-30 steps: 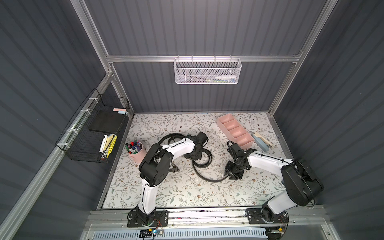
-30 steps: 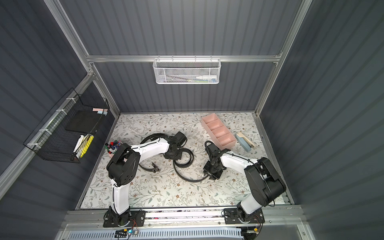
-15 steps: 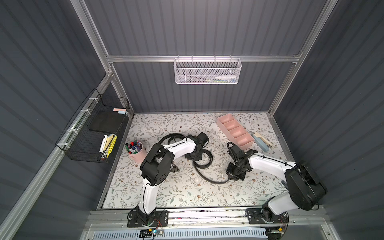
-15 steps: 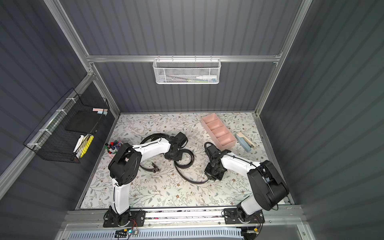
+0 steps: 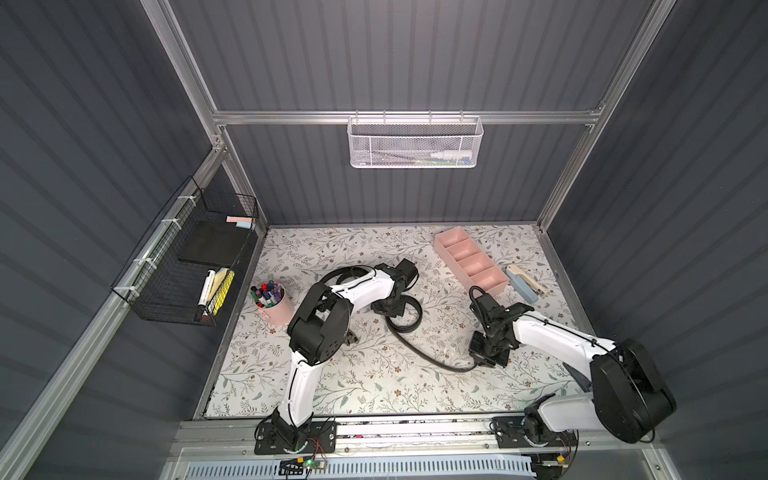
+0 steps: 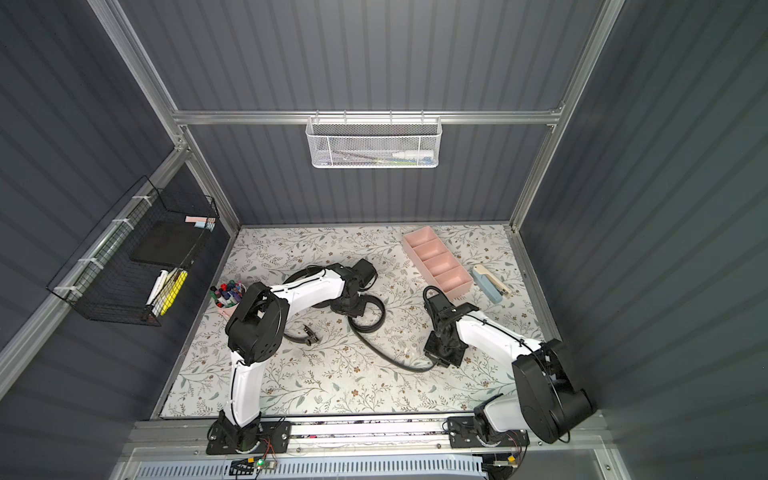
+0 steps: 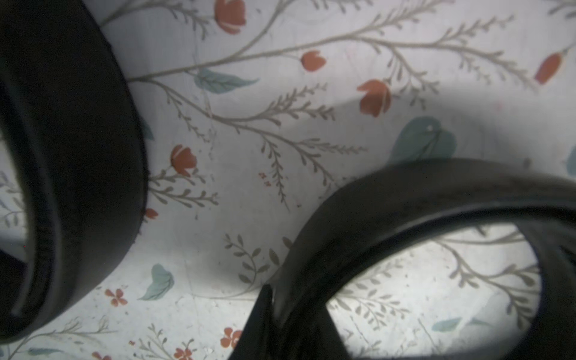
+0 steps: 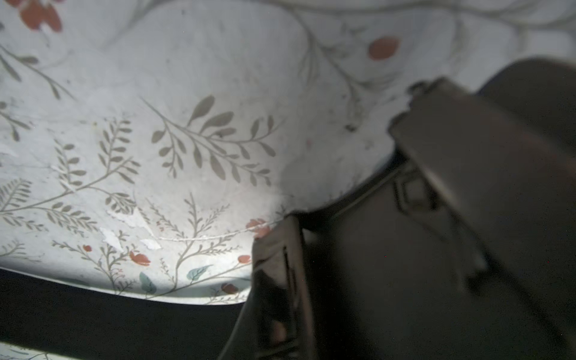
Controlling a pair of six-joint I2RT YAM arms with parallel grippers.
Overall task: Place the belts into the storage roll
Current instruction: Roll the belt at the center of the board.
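Top views: looped belt (image 5: 405, 328) lies central, left gripper (image 5: 388, 307) on its coil, right gripper (image 5: 484, 359) at its tail. At one o'clock sits storage roll (image 5: 459, 270), stapler (image 5: 525, 282) beside it, marker cup (image 5: 274, 307) at nine; left arm (image 5: 361, 289) covers part of second belt (image 6: 305, 334). Left wrist: jaws pinch looped belt (image 7: 405, 202). Right wrist: blurred; jaw state cannot be told.

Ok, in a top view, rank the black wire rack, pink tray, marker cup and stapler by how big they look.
1. The wire rack, though it hangs nearer the camera, which flatters it.
2. The pink tray.
3. The marker cup and the stapler: too alike to rank.
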